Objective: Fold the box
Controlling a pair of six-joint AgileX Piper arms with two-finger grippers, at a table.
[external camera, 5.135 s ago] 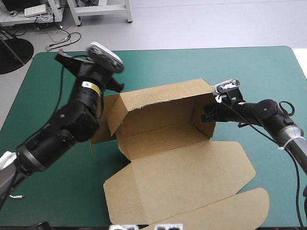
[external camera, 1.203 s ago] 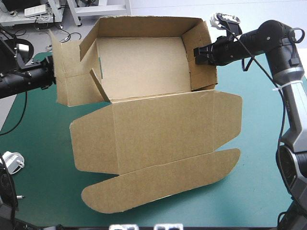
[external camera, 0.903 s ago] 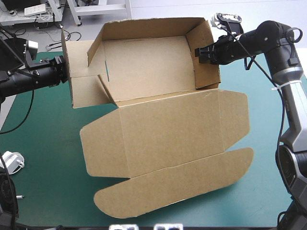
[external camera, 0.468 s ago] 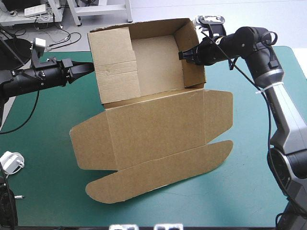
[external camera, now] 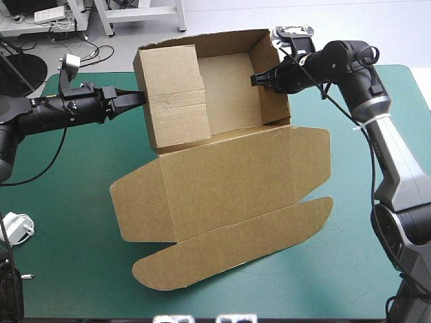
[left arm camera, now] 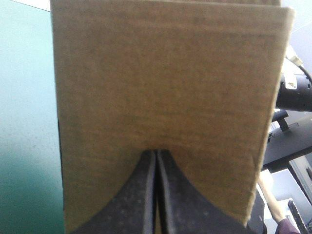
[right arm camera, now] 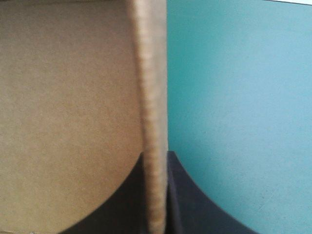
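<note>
We are pinching the box's [external camera: 225, 178] right wall with the right gripper [external camera: 258, 79], left gripper [external camera: 137, 98] pressed together, touching the left flap.

The box [external camera: 225, 182] is brown corrugated board, matt and faintly fibrous. Its cut edge looks rough in the right wrist view. The cover [external camera: 74, 195], at the lower left of the high view, is teal-green and smooth with a soft sheen. On the left gripper [left arm camera: 156, 156], the black fingers [left arm camera: 134, 200] look matt and slightly grainy.
</note>
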